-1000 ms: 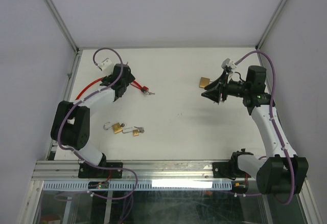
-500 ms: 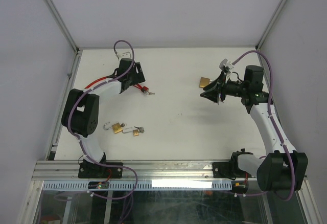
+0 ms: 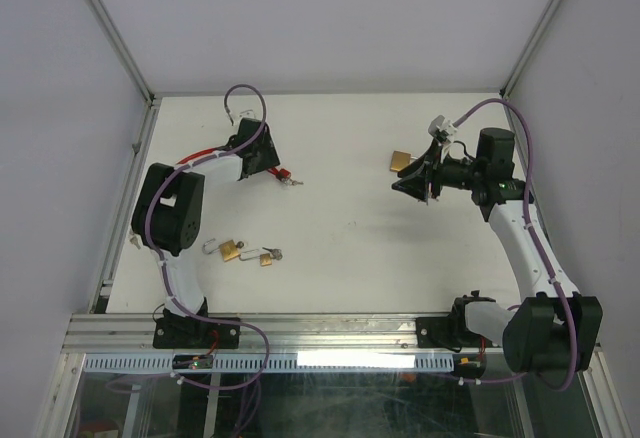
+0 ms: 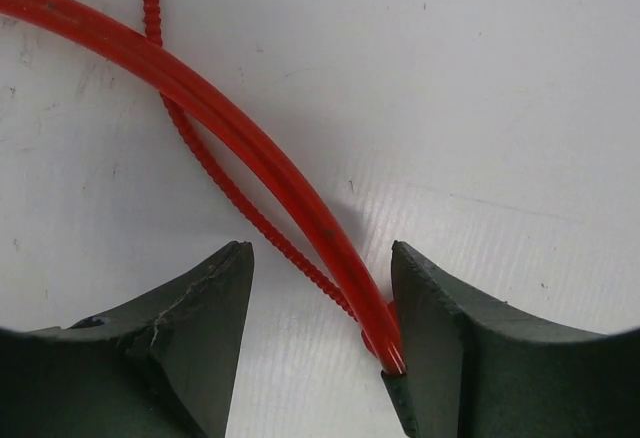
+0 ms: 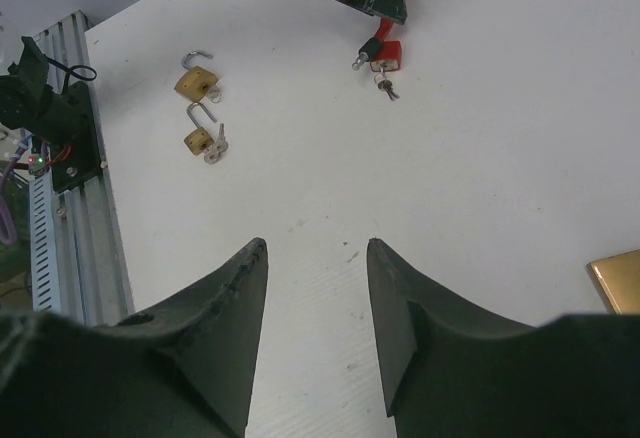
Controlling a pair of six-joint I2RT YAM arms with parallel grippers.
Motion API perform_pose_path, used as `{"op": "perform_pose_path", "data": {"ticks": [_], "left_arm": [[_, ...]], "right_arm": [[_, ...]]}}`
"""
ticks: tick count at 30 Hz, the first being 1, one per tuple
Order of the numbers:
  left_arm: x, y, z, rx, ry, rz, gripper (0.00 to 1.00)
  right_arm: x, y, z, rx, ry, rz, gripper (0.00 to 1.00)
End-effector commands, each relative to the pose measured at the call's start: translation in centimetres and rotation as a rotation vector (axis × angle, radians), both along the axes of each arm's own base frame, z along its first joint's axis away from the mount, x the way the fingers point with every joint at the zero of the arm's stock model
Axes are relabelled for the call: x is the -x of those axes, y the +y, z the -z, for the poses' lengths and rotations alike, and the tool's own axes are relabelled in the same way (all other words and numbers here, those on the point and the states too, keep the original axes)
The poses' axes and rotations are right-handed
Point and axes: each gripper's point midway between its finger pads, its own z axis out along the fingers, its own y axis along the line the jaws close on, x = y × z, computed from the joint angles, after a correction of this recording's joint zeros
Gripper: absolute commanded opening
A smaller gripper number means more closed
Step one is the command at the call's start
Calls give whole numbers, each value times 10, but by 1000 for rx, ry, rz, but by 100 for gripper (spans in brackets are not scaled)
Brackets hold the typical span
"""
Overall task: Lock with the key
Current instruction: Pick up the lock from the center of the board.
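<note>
Red cable [image 4: 220, 128], probably springy, is lying between parted jaws of the left pincer [image 4: 320, 288]; right pincer [image 5: 316, 258] is hanging apart, empty.

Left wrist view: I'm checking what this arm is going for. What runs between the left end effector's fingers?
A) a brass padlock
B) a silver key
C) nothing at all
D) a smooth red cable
D: a smooth red cable, with a thinner ribbed red cord beside it, passes between the dark fingers of the left end effector; no padlock or key shows there.
</note>
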Motion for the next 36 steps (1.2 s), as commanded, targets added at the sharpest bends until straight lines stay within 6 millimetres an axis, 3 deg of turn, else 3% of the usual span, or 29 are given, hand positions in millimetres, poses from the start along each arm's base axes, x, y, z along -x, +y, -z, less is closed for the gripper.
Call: {"op": "perform_pose_path", "data": {"ticks": [1, 3, 7, 15, 19, 22, 30, 36], "left_arm": [[-19, 9, -20, 10, -68, -96, 58], [-21, 8, -15, 14, -53, -102, 56], [-25, 3, -7, 23, -28, -95, 43], [-19, 4, -5, 27, -13, -91, 27], [-16, 4, -14, 33, -28, -89, 8], [-13, 4, -33, 49, -60, -83, 0], [17, -1, -81, 130, -148, -60, 0], [52, -3, -92, 234, -193, -59, 0]], "right_arm": [[-2, 1, -5, 8, -38, -7, 47], [-2, 1, -4, 8, -34, -7, 47], [-3, 0, -3, 10, -35, -4, 47], [-3, 0, -3, 10, -36, -4, 47], [-2, 0, -3, 10, -36, -5, 47], [-2, 1, -3, 8, -34, -7, 47], [1, 3, -3, -6, -25, -24, 47], [2, 4, -2, -17, -16, -38, 46]]}}
